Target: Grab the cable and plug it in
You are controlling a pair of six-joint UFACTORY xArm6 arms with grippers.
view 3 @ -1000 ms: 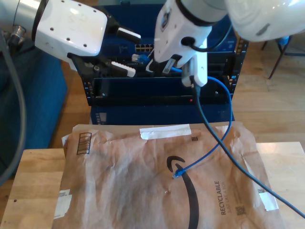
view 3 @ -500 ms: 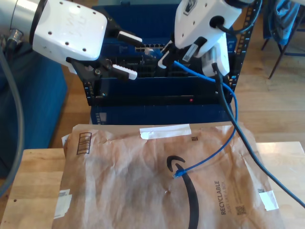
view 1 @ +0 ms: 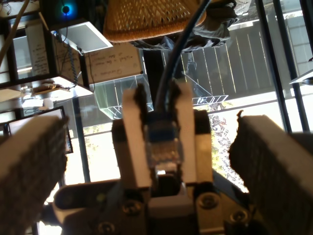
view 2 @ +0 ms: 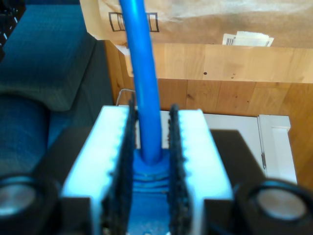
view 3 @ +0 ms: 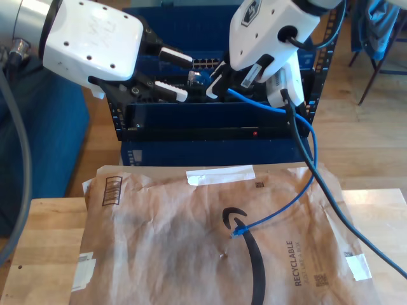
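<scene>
Upper left of the exterior view: my first end effector [view 3: 180, 77], fingers apart, holds nothing. Upper centre, before the blue rack [view 3: 210, 130]: my second end effector [view 3: 215, 79], clamped on the cable [view 3: 299, 190]. The cable's free plug lies mid-frame on the brown mailer [view 3: 159, 241] covering the wooden desk [view 3: 44, 254].

Glossy cable [view 3: 304, 181]; creased paper mailer [view 3: 191, 248]; wood table [view 3: 44, 254].

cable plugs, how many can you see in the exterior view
2: one clear plug held up by my second end effector before the blue rack, one plug lying loose on the brown mailer.
</scene>
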